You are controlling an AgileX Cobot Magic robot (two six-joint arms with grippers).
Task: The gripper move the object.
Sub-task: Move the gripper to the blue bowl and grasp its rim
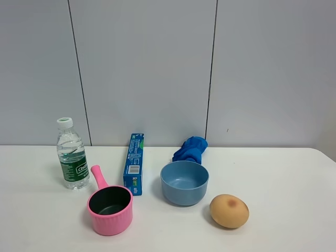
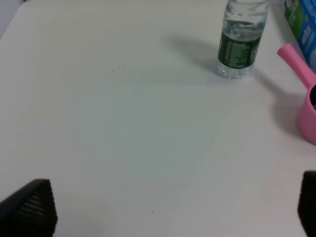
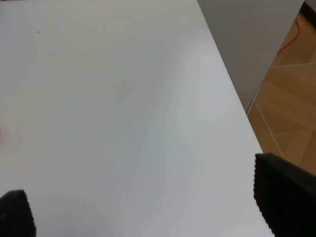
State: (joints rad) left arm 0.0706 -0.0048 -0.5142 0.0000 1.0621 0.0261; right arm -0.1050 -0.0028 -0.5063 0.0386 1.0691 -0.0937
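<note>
On the white table, the exterior high view shows a water bottle, a pink saucepan, a blue toothpaste box, a light-blue bowl, a crumpled blue cloth and a tan egg-shaped object. Neither arm shows in that view. My left gripper is open and empty above bare table; the bottle, the saucepan's handle and the box lie ahead of it. My right gripper is open and empty over bare table near the table's edge.
A grey panelled wall stands behind the table. In the right wrist view the table's side edge runs past a grey panel, with wooden floor beyond it.
</note>
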